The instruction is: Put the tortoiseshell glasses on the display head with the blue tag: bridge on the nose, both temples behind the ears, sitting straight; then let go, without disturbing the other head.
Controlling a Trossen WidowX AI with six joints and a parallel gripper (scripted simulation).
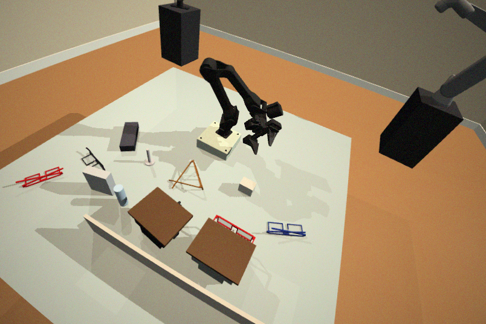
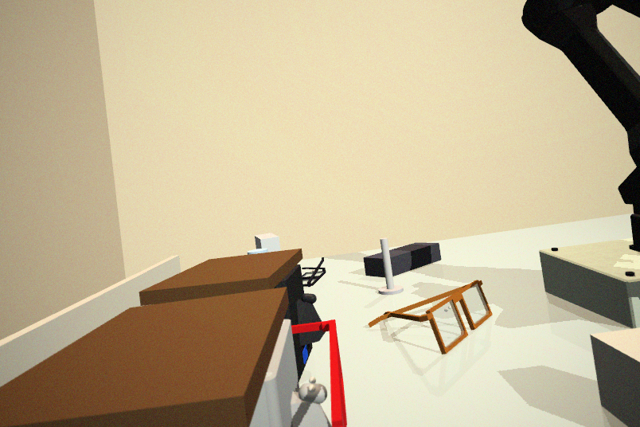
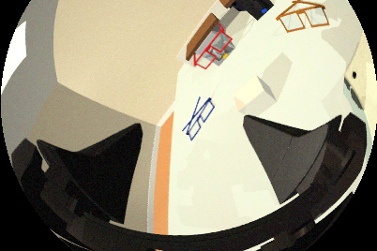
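Note:
The tortoiseshell glasses (image 1: 197, 174) (image 2: 458, 296) (image 3: 302, 12) rest on the table with temples spread, between the arm's base and the heads. The black display head (image 2: 306, 315) (image 3: 255, 0) has a blue tag (image 2: 305, 354) (image 3: 263, 10) low on its front and wears no glasses; a brown board (image 1: 160, 214) above hides most of it in the top view. The other head, grey with a yellow tag (image 3: 225, 56), wears red glasses (image 1: 234, 227) (image 2: 336, 368) (image 3: 225, 33). My gripper (image 1: 262, 149) (image 3: 193, 125) is open and empty, raised well away from the tortoiseshell glasses; it is outside the exterior view.
Another brown board (image 1: 220, 251) covers the grey head. Blue glasses (image 1: 286, 233) and a pale block (image 1: 246, 186) lie on the gripper's side. A peg stand (image 1: 149, 158), dark box (image 1: 129, 136), grey box (image 1: 98, 181), cylinder (image 1: 120, 195), black glasses and other red glasses stand or lie farther left. A low wall runs behind the heads.

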